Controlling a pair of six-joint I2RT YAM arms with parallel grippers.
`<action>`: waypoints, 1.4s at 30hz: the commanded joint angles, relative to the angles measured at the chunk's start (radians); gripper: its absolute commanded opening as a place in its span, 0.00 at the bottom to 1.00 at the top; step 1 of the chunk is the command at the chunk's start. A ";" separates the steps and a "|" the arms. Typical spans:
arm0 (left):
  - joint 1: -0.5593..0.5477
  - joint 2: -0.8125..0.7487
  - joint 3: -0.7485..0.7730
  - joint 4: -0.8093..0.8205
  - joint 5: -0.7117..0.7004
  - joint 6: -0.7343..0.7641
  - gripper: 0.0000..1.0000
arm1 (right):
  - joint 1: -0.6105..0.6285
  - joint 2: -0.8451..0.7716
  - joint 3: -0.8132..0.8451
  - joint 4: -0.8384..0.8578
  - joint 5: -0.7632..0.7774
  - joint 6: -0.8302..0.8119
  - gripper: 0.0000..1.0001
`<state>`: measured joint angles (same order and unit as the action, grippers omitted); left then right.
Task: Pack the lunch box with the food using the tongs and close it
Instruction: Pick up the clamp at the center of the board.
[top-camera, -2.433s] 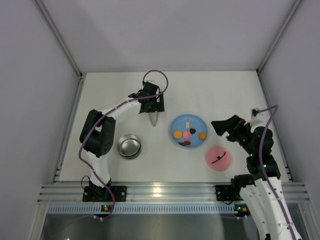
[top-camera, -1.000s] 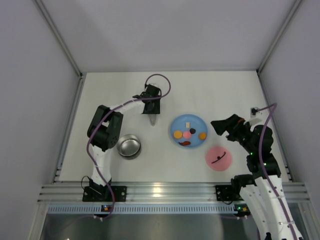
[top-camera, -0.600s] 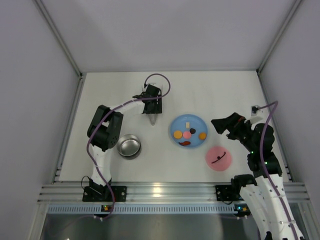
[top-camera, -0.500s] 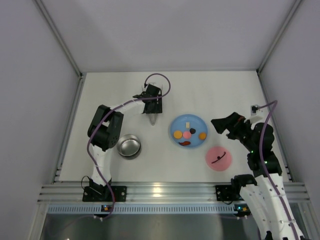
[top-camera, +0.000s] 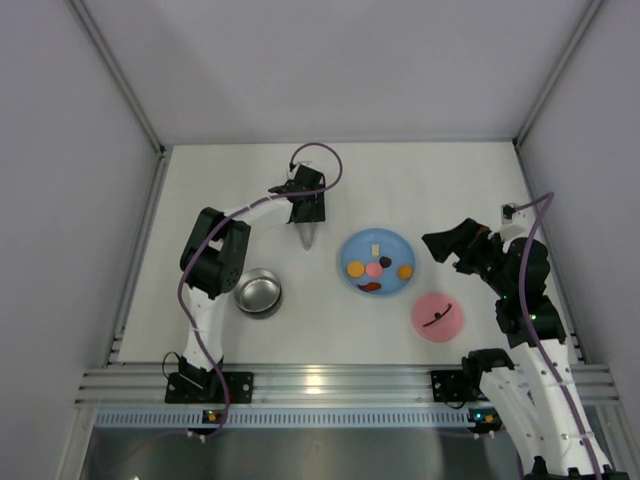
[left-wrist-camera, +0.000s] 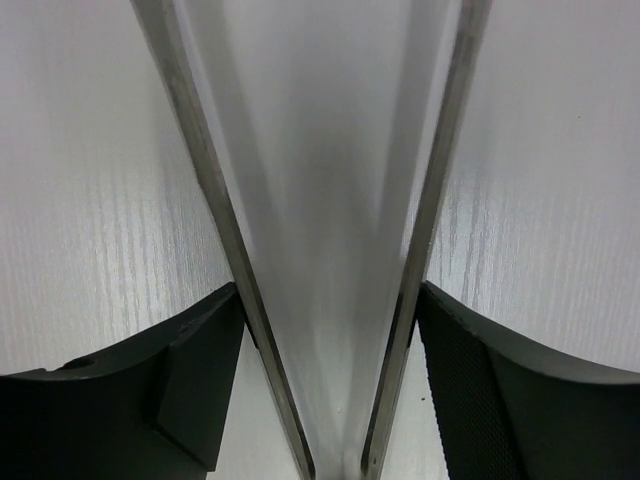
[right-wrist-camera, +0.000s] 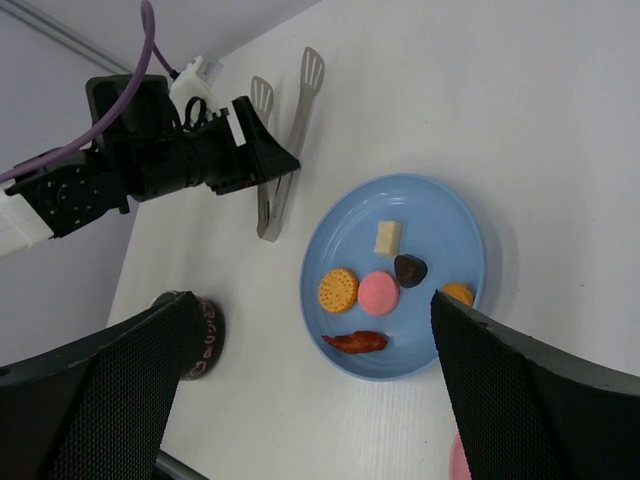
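Tongs (top-camera: 308, 238): on the worktop, left of the blue plate (top-camera: 396, 247); long axis runs near-far, joint at the near end.
Left gripper (left-wrist-camera: 328, 295): the farther one; straddles the tongs, fingers wide but against both arms, gripping.
Right gripper (top-camera: 443, 250): open, empty.
Change: left gripper now sits slightly farther; food (top-camera: 374, 268) unmoved.

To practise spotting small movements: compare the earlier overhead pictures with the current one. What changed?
The left arm's elbow swung in toward the tongs while the left gripper stayed at them, fingers against both tong arms. The right gripper drifted slightly toward the far side. Tongs, lunch box, blue plate, food and pink lid kept their places.
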<state>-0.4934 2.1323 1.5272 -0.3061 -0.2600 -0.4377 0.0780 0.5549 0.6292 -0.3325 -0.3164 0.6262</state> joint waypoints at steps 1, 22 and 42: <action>0.003 0.029 0.005 -0.007 0.010 -0.030 0.72 | -0.014 0.008 0.049 -0.008 -0.009 -0.023 0.99; -0.039 -0.313 -0.137 -0.074 -0.018 -0.039 0.47 | -0.014 0.056 0.194 -0.122 -0.044 -0.028 1.00; -0.149 -0.620 -0.226 -0.246 -0.088 -0.055 0.51 | -0.014 0.057 0.227 -0.148 -0.029 -0.029 0.99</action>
<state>-0.6083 1.6077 1.3010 -0.5179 -0.3180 -0.4885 0.0776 0.6056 0.8070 -0.4644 -0.3447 0.6029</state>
